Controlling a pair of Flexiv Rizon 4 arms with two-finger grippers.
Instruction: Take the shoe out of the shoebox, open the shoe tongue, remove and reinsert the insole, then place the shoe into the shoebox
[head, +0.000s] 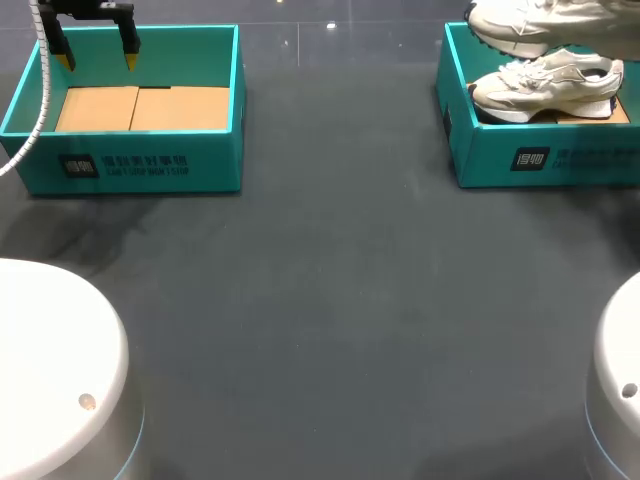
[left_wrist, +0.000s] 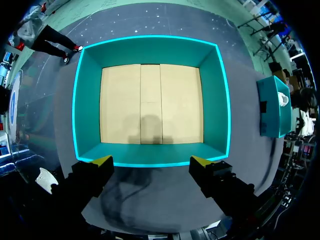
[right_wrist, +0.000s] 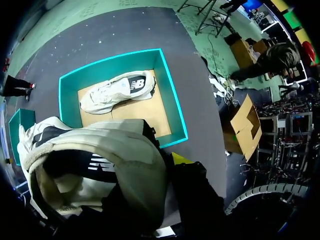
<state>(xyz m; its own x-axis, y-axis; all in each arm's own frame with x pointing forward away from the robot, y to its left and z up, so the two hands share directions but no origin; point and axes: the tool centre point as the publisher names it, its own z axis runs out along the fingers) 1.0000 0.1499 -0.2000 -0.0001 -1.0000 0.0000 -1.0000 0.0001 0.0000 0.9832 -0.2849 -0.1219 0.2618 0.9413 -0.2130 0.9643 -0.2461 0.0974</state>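
Dark grey table (head: 330, 300), faint reflections

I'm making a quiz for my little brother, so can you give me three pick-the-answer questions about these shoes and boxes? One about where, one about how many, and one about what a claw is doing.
1. Where does the lying shoe rest?
A) in the right shoebox
B) in the other box
C) on the bare table

2. How many shoes show?
A) one
B) two
C) four

3. How is the left claw?
A) open, holding nothing
B) shut on a shoe
C) shut on a box wall

Answers:
1 A, it lies on that box's cardboard floor.
2 B, the lying one plus a raised shoe above that box.
3 A, its yellow fingertips stand apart with nothing gripped.
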